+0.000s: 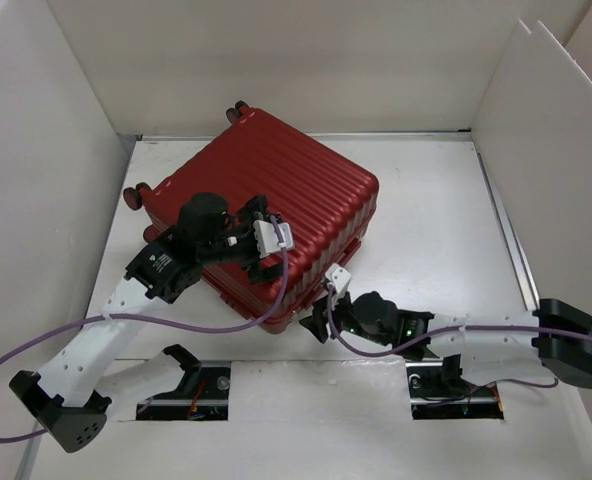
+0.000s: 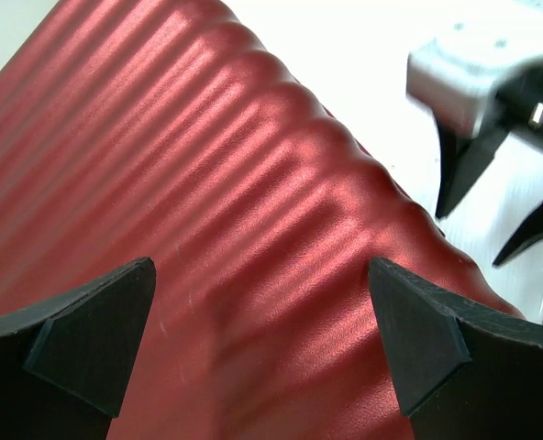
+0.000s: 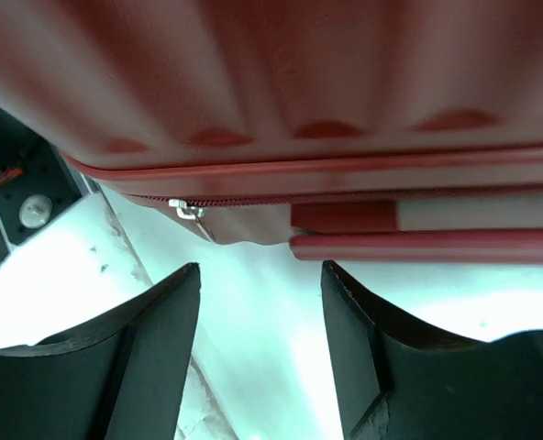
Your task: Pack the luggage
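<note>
- The luggage [image 1: 266,200], a dark red ribbed hard-shell case, lies shut and flat on the white table [image 1: 426,220], turned at an angle, left of centre and toward the far wall.
- Two black wheels [image 1: 134,196] show at its left corner and another pair at its far corner. The lining and contents are hidden by the closed shell.
- The left gripper [image 2: 260,275] hangs over the near part of the ribbed lid, fingers spread wide with nothing between them. The views do not show whether the tips touch the shell.
- The right gripper [image 3: 260,270] sits low over the table just beside the case's near-right edge, aimed at its side, fingers moderately apart and empty.
- In the right wrist view, a silver zipper pull [image 3: 187,210] lies on the seam at left. A red bar below the seam runs out of the frame at right, and what it is cannot be made out.
- The top of the case in the right wrist view is blurred.
- From above, the left arm covers part of the case's near-left edge.
- In the left wrist view, the right gripper appears blurred at upper right, beyond the case's edge.
</note>
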Controlling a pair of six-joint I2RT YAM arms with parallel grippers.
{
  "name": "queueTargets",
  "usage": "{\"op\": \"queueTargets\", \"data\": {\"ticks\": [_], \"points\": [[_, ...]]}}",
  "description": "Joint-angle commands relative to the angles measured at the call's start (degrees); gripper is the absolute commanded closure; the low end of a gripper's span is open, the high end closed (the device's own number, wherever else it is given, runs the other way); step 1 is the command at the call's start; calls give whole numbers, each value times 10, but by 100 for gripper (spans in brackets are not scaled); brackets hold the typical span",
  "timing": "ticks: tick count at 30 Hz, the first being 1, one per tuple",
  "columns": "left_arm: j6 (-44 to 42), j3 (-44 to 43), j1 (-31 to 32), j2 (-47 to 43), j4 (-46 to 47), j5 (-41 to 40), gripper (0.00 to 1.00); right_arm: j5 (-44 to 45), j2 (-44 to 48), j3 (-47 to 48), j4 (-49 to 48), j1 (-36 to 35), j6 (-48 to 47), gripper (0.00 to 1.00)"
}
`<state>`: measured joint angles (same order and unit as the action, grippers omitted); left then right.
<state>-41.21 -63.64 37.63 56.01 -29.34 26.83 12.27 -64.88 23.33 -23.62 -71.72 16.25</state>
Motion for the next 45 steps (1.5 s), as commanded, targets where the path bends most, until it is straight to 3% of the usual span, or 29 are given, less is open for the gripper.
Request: {"op": "queueTargets", "data": {"ticks": [1,19,24,27,28,31,32,34,36,39,41,45], "points": [[3,28,-4,13,-51,-41,0,-29,-47,37,-66,-4,-17,39],[3,33,-4,13,-34,-57,0,-2,-120,42,-235,-15,27,46],[3,33,-4,8,-34,-57,0,75,-104,51,-196,-25,55,46],[3,33,-4,8,-34,-57,0,101,-104,58,-180,-25,60,57],[3,33,-4,8,-34,-57,0,101,-111,64,-167,-25,60,67],[3,33,-4,8,-34,-63,0,113,-117,64,-151,-25,76,83],[3,33,-4,8,-34,-68,0,113,-117,64,-151,-25,76,92],[-3,33,-4,8,-34,-68,0,118,-117,58,-169,-25,76,100],[-3,40,-4,2,-34,-68,0,123,-111,51,-169,-25,76,100],[-8,40,-4,2,-40,-68,0,191,-93,51,-109,-25,116,100],[-13,40,-4,2,-40,-68,0,251,-76,79,53,-25,192,100],[-26,52,-4,-3,-46,-77,0,345,-48,123,233,-25,230,100]]}}
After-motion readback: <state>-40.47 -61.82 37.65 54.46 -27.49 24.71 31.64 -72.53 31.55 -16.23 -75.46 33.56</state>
